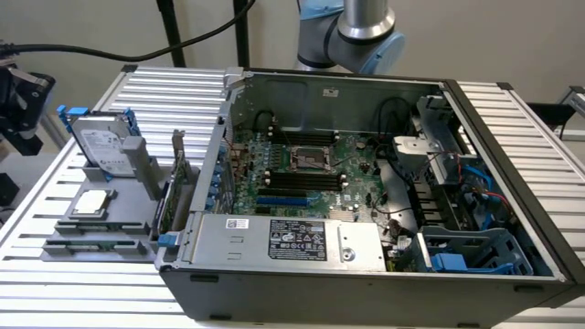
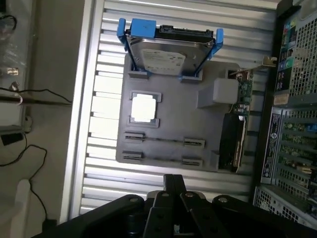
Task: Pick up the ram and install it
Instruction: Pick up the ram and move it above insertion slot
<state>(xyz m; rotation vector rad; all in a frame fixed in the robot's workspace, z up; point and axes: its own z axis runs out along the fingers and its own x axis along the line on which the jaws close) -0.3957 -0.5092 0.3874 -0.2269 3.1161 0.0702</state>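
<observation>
My gripper (image 2: 173, 179) hangs high above the near edge of the grey parts tray (image 2: 168, 124), its black fingers pressed together and holding nothing. The ram cannot be told for sure. A thin dark strip (image 2: 163, 140) runs between two grey clips on the tray, seen edge-on. A second pair of clips (image 2: 161, 158) lies just nearer to the gripper. In the exterior view the same clip rows (image 1: 96, 226) sit at the tray's front. The motherboard's long black slots (image 1: 302, 179) lie inside the open computer case (image 1: 366, 274).
On the tray are a silver hard drive in a blue frame (image 2: 168, 52), a square processor chip (image 2: 144, 106) and a green expansion card (image 2: 233, 144) standing beside the case wall. The ribbed aluminium table (image 1: 512, 137) carries everything. Cables and black gear (image 1: 18, 103) stand at the exterior view's left.
</observation>
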